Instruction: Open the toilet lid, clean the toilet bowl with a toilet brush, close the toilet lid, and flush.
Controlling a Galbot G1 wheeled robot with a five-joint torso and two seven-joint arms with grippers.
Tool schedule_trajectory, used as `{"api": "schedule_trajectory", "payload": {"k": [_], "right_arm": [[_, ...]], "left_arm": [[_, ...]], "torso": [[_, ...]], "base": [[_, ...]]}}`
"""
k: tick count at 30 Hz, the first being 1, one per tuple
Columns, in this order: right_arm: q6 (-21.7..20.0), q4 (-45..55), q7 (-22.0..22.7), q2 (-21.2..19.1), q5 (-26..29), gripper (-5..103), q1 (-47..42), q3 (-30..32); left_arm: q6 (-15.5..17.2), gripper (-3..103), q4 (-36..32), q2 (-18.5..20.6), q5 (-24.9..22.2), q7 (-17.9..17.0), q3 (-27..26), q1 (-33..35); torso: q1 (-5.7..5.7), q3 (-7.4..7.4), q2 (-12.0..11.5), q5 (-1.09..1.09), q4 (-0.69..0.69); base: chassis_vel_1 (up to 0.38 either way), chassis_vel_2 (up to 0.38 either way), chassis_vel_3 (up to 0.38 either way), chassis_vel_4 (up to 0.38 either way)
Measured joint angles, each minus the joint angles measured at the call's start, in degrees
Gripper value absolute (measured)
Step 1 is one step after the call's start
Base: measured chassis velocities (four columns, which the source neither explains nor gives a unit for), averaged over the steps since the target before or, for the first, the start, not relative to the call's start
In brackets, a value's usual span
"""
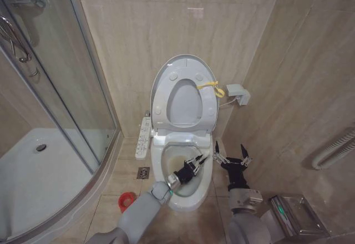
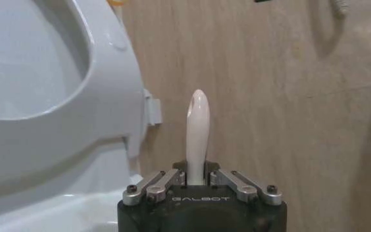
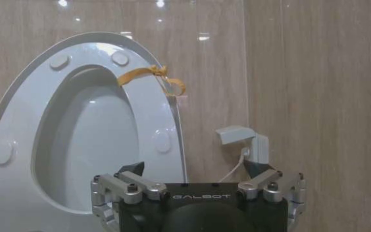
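I read "GALBOT" in pale capitals on the black body of the left gripper (image 2: pixel 201 186), just below its fingers. I read the same "GALBOT" mark on the black body of the right gripper (image 3: pixel 198 186). I find no other legible text; the control panel (image 1: pixel 143 137) buttons are too small to read.

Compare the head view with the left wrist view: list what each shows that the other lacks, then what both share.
Head view alone: the stained toilet bowl with the left gripper over it, the right gripper open beside the bowl near the wall, the red cup holder on the floor, the control panel, and the shower enclosure.

Left wrist view alone: a close look at the left gripper shut on the toilet brush, its white handle pointing away from the camera.

Both: the raised toilet lid and the beige tiled wall.
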Motion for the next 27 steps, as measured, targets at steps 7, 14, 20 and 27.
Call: {"api": "schedule_trajectory", "payload": {"k": [7,14,20,27], "right_arm": [[0.0,0.0,0.0,0.0,0.0,100,0.0,0.0],[0.0,0.0,0.0,0.0,0.0,100,0.0,0.0],[0.0,0.0,0.0,0.0,0.0,100,0.0,0.0],[0.0,0.0,0.0,0.0,0.0,100,0.0,0.0]], "left_arm": [[0.1,17,-1.1,-0.7,-1.3,-0.6,-2.7,-2.8],[0.3,17,0.3,-0.1,0.9,-0.8,-3.6,0.9],[-0.9,17,-2.7,1.0,3.9,-2.2,-7.0,3.3],[0.5,17,-21.0,4.9,10.0,-12.7,-13.3,10.2]], "torso": [[0.0,0.0,0.0,0.01,-0.04],[0.0,0.0,0.0,0.0,0.0],[0.0,0.0,0.0,0.0,-0.01],[0.0,0.0,0.0,0.01,0.0]], "base": [[0.0,0.0,0.0,0.0],[0.0,0.0,0.0,0.0],[0.0,0.0,0.0,0.0],[0.0,0.0,0.0,0.0]]}}
